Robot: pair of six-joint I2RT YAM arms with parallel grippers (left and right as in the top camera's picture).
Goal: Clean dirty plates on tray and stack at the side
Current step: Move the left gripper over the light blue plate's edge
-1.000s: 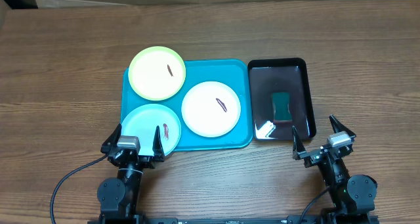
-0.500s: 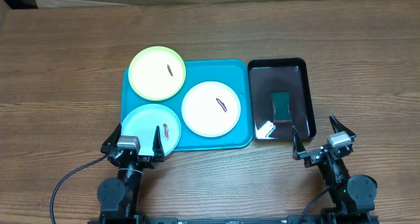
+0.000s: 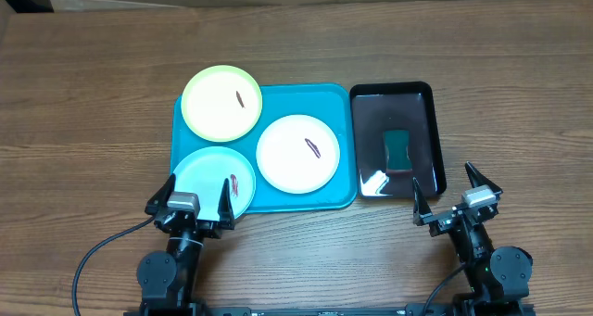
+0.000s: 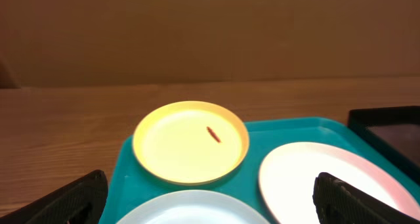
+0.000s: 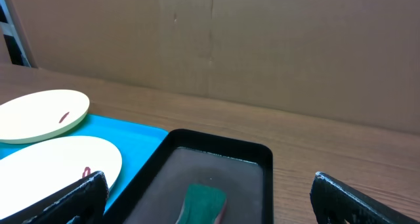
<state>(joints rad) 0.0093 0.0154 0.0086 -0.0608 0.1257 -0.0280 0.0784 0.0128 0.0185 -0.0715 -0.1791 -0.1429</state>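
- Wooden table [image 3: 93, 94], cardboard wall behind it.
- Turquoise tray [image 3: 338, 101] lies mid-table with three smeared plates on it: yellow plate [image 3: 221, 103] over the far left corner, white plate [image 3: 298, 154] to the right, light blue plate [image 3: 206, 172] nearest.
- Left gripper [image 3: 196, 183] sits at the light blue plate's near edge, jaws spread wide, empty.
- Right gripper [image 3: 443, 177], also spread and empty, is just short of the black tray [image 3: 366, 98], which holds a green sponge [image 3: 397, 147].

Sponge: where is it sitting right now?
Overhead view: the green sponge lies inside the black tray, toward its near end, right of the blue tray and the white plate, just ahead of the right end effector.
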